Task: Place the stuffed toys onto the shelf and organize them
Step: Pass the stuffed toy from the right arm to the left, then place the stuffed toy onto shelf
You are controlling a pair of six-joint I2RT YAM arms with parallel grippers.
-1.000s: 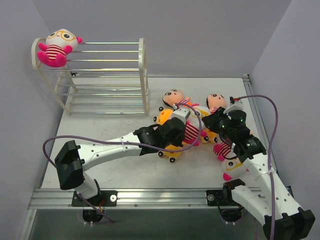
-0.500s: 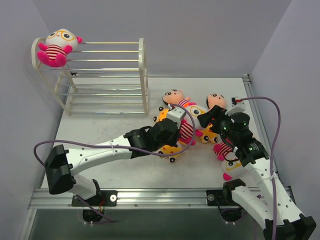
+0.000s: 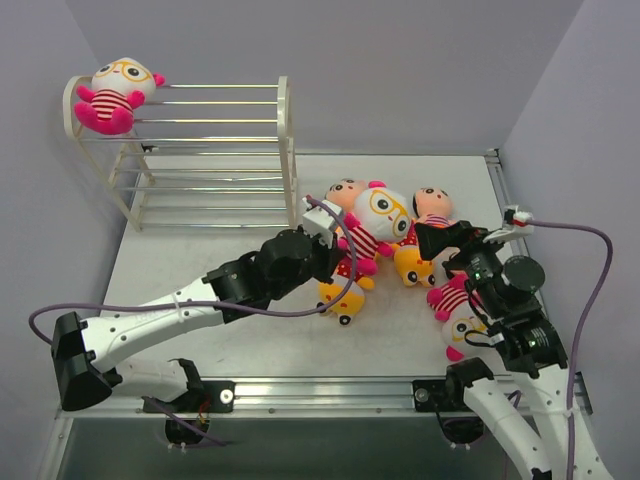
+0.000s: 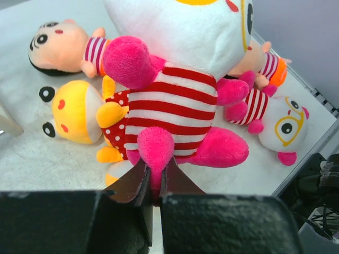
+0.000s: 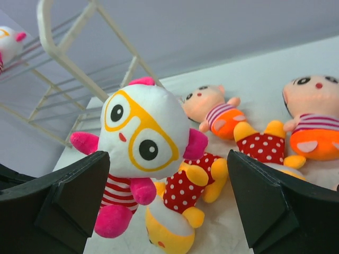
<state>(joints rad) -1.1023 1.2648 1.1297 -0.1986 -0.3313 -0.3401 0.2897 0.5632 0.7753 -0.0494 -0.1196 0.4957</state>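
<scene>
My left gripper [image 4: 152,182] is shut on one pink leg of a white-faced, glasses-wearing stuffed toy [image 4: 175,95], which hangs above the table; from above the gripper [image 3: 338,250] and the lifted toy [image 3: 375,215] sit right of the shelf [image 3: 200,150]. A matching pink toy [image 3: 115,95] rests on the shelf's top left corner. My right gripper [image 3: 432,240] stands open and holds nothing; in its own view the gripper [image 5: 169,196] faces the lifted toy [image 5: 140,132]. Beneath lies a yellow toy [image 3: 340,295] in a red dotted dress.
On the table lie two peach-faced toys [image 3: 345,190] [image 3: 432,203], another yellow toy [image 3: 413,265], and a pink toy [image 3: 460,315] partly under my right arm. The right arm's purple cable [image 3: 590,250] loops near the right wall.
The left arm has lifted the pink toy off the pile and drawn back leftward. The right gripper has opened, let go, and pulled back to the right.
</scene>
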